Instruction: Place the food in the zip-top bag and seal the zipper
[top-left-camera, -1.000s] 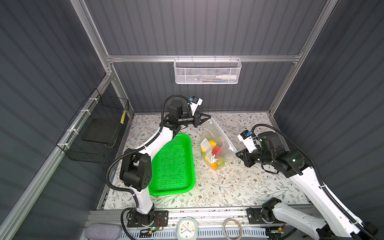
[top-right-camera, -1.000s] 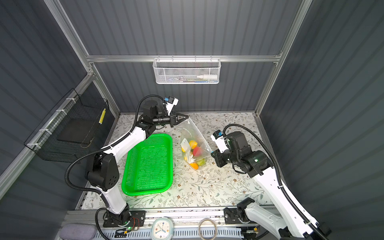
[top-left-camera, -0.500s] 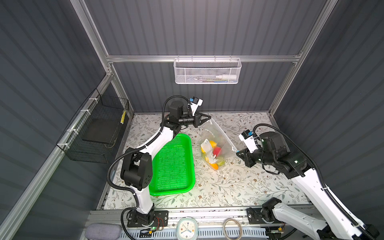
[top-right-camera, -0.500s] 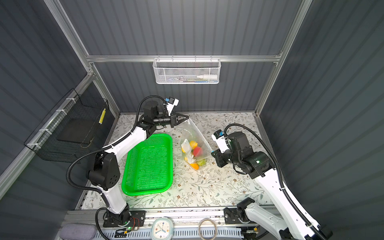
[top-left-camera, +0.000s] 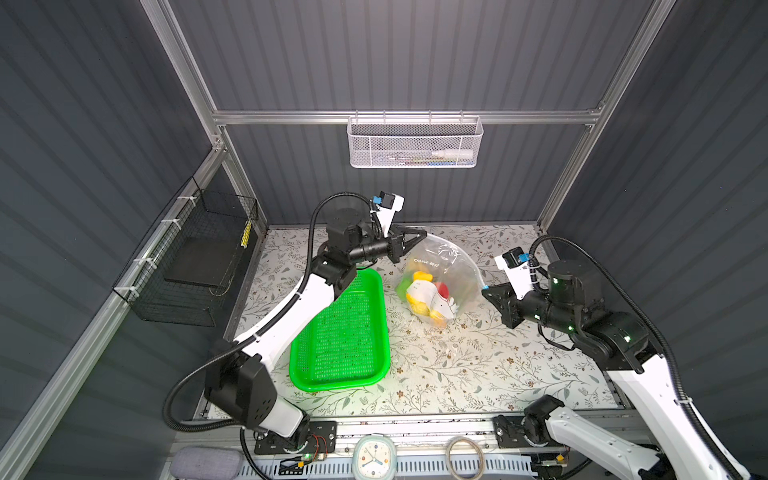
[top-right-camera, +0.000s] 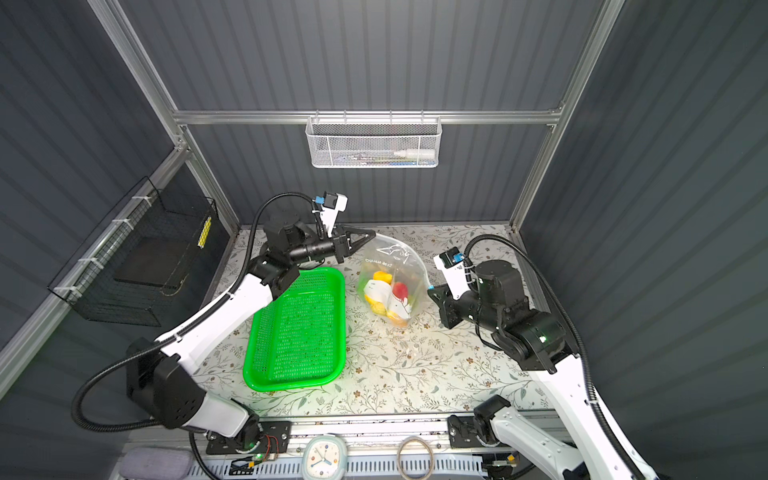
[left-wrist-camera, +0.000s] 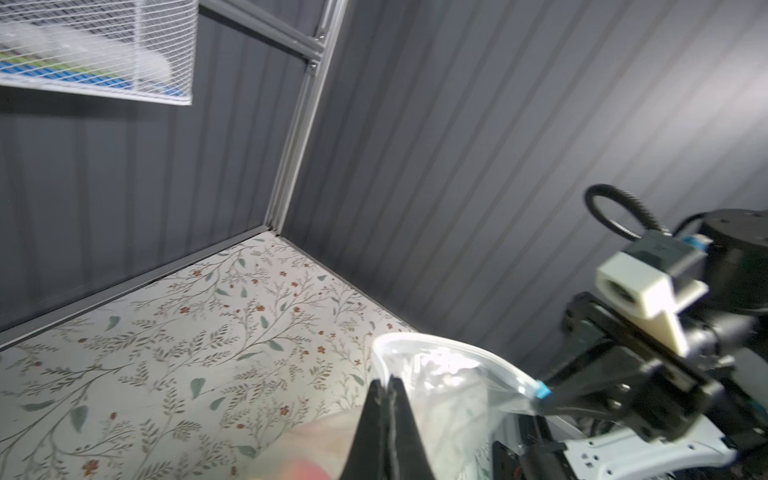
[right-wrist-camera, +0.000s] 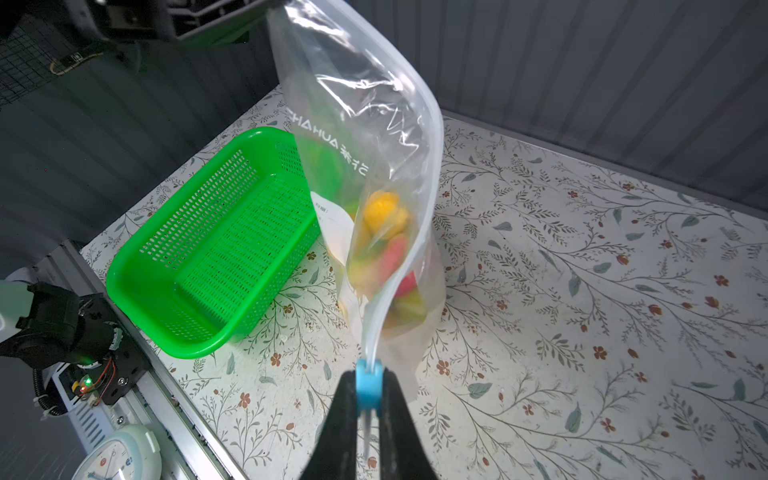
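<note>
The floral surface (top-left-camera: 498, 365) carries the green tray (top-left-camera: 332, 384). Just beside the tray, the zip-top bag (top-left-camera: 453, 266) hangs between both arms, its lower end off the surface. The food (top-left-camera: 424, 291) lies inside the bag. The left end effector (top-left-camera: 419, 236) is clamped on the mouth's far corner. The right end effector (top-left-camera: 488, 292) is clamped on the zipper's (right-wrist-camera: 376, 316) light-blue slider (right-wrist-camera: 368, 388).

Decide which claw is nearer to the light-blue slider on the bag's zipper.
Right. The right claw is clamped on the slider; the left claw pinches the opposite corner of the bag.
</note>
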